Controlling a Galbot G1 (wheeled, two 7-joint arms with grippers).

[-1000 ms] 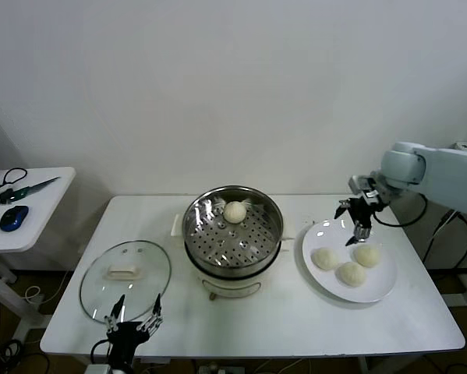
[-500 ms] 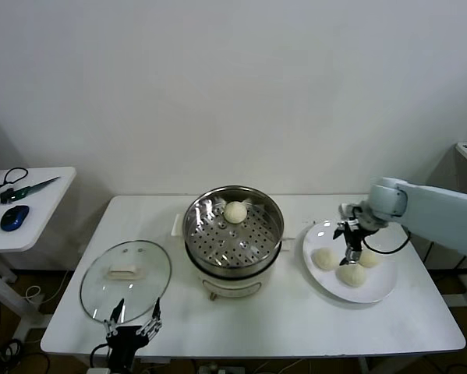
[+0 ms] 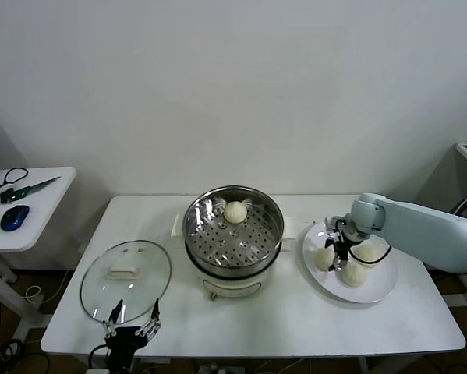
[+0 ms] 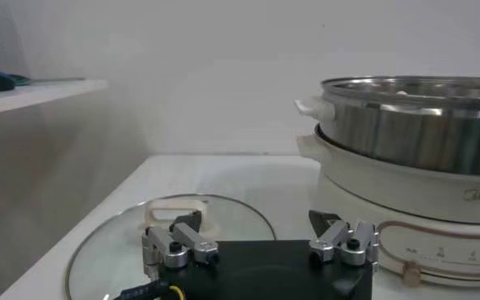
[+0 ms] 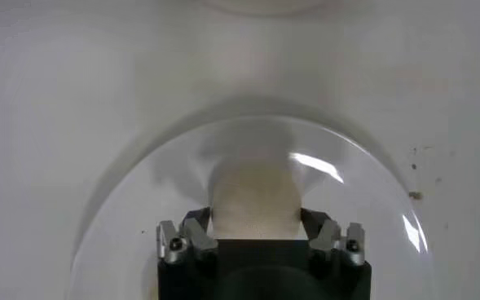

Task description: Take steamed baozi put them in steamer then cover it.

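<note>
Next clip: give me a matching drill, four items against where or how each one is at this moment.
Items:
1. cover
2. lone baozi
3. right end effector
4. left end effector

States:
a. inside the steamer
b. flat on the table, left of the steamer
c. closing on a plate baozi, over the plate
d. open, at the table's front edge by the cover

Pairs: 1-b, 2-a, 3-c, 4-d
</note>
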